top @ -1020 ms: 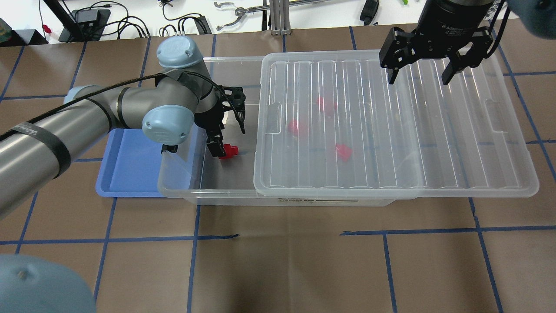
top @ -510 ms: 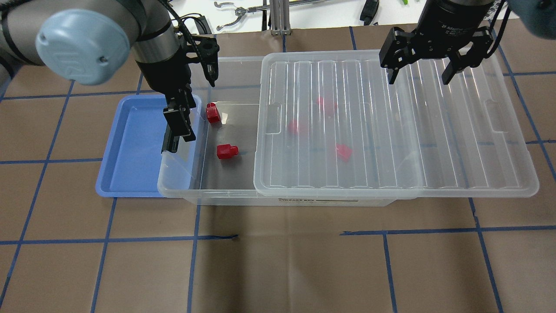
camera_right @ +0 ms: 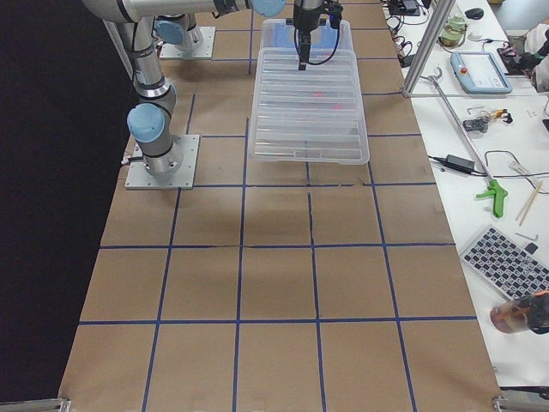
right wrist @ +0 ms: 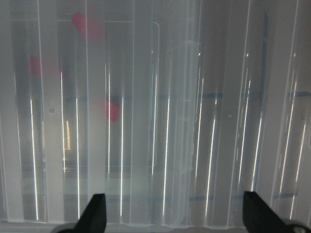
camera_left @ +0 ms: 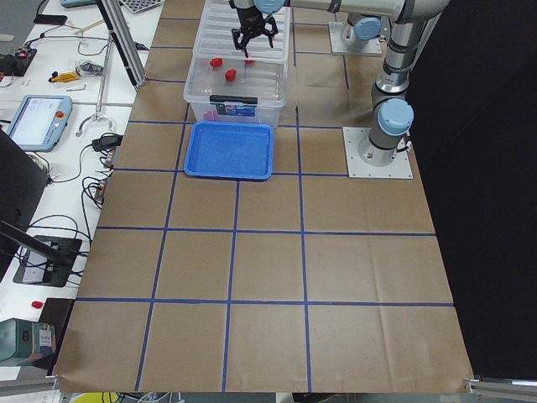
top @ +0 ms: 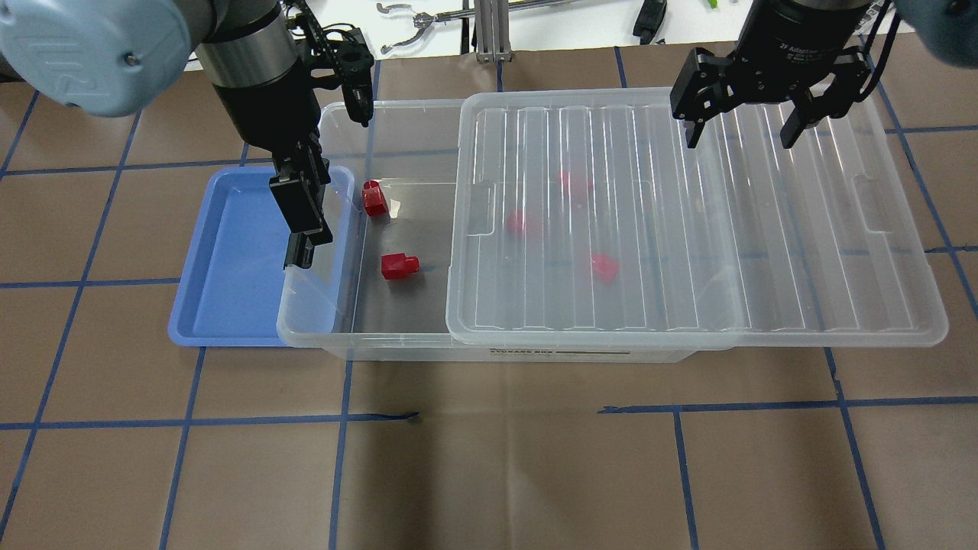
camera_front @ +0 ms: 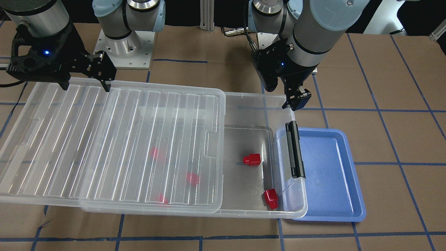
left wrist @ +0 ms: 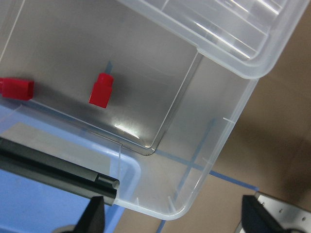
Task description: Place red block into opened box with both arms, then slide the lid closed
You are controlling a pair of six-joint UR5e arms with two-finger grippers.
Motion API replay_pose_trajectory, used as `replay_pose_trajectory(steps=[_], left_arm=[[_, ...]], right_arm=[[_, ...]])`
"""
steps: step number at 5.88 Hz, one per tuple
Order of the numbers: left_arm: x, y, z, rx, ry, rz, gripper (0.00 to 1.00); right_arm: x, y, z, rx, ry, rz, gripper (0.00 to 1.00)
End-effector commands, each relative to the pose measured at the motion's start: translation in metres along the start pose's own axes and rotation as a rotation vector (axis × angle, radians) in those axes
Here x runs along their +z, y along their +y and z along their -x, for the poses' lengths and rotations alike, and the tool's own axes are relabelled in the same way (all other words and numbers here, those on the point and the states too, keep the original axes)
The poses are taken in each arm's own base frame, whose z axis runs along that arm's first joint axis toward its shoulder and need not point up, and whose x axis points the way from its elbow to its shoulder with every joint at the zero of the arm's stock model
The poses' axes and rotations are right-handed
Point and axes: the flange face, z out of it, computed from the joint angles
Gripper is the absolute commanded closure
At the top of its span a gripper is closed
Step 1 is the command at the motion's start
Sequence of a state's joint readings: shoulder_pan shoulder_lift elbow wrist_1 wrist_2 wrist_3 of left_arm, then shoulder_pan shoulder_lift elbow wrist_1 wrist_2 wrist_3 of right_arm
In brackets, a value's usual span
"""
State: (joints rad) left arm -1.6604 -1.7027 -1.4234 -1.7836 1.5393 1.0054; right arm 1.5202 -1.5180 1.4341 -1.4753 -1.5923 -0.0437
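Paper (top: 497, 481) gridded with blue tape (top: 229, 420) covers the surface (top: 764, 473), cluttered white benches (camera_right: 497, 172) alongside. Left gripper (top: 328, 172) over the box's (top: 317, 305) end and right gripper (top: 739, 139) over the lid (top: 764, 252) hold nothing, jaws wide.

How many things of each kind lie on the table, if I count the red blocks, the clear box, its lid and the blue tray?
Clear box: 1
Clear lid: 1
Blue tray: 1
Red blocks: 5, with 2 uncovered and 3 seen through the cover
Total: 8
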Motion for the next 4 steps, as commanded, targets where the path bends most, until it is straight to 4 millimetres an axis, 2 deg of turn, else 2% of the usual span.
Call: replay_pose_trajectory(steps=[1,2,3,4], left_arm=[[-0.014,0.001,-0.003,-0.357,-0.052,-0.049,0.02],[-0.018,0.002,0.001,-0.474,-0.086,-0.092,0.02],[-0.023,0.007,-0.003,-0.685,-0.130,-0.167,0.02],[-0.030,0.016,-0.016,-0.899,-0.131,-0.208,0.02]], right_arm=[[0.002,-0.011,-0.073,0.014,0.000,0.002,0.00],[0.007,-0.015,-0.122,-0.010,-0.004,0.007,0.00],[0.011,-0.014,-0.167,0.007,-0.006,0.013,0.00],[0.026,-0.016,-0.205,0.037,0.027,0.054,0.00]])
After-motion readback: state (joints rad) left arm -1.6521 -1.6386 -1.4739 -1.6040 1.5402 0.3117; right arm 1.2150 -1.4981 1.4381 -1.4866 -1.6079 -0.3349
